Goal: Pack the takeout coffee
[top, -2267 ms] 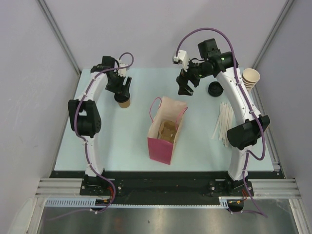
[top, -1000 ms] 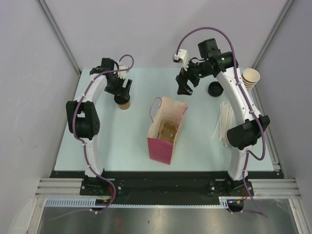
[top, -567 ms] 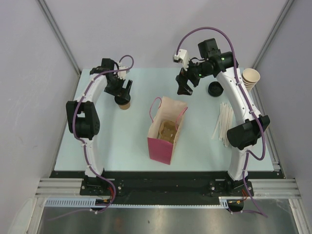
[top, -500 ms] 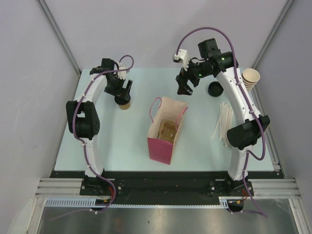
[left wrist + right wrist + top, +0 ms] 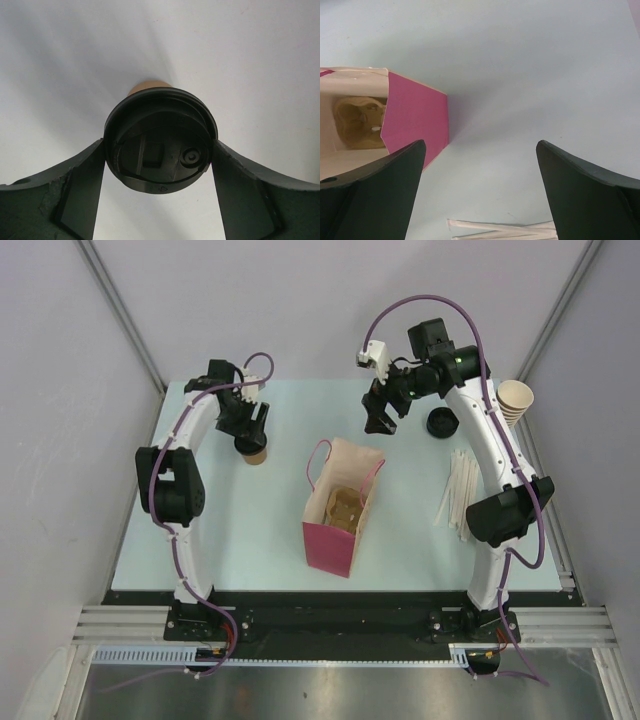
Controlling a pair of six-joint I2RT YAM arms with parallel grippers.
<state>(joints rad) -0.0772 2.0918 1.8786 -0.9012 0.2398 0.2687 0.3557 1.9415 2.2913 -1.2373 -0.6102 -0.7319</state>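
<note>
Gripping takeout coffee (image 5: pixel 160 150) by its lid rim between the left jaws, cup upright for a spill-free lift. Right jaws spread wide, empty, pink bag (image 5: pixel 415 114) just beside, mouth unblocked.

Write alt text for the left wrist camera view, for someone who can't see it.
A tan cup with a black lid stands on the pale table, seen from above, between the left hand's two dark fingers. The fingers sit close against the lid's sides; whether they grip is unclear.
</note>
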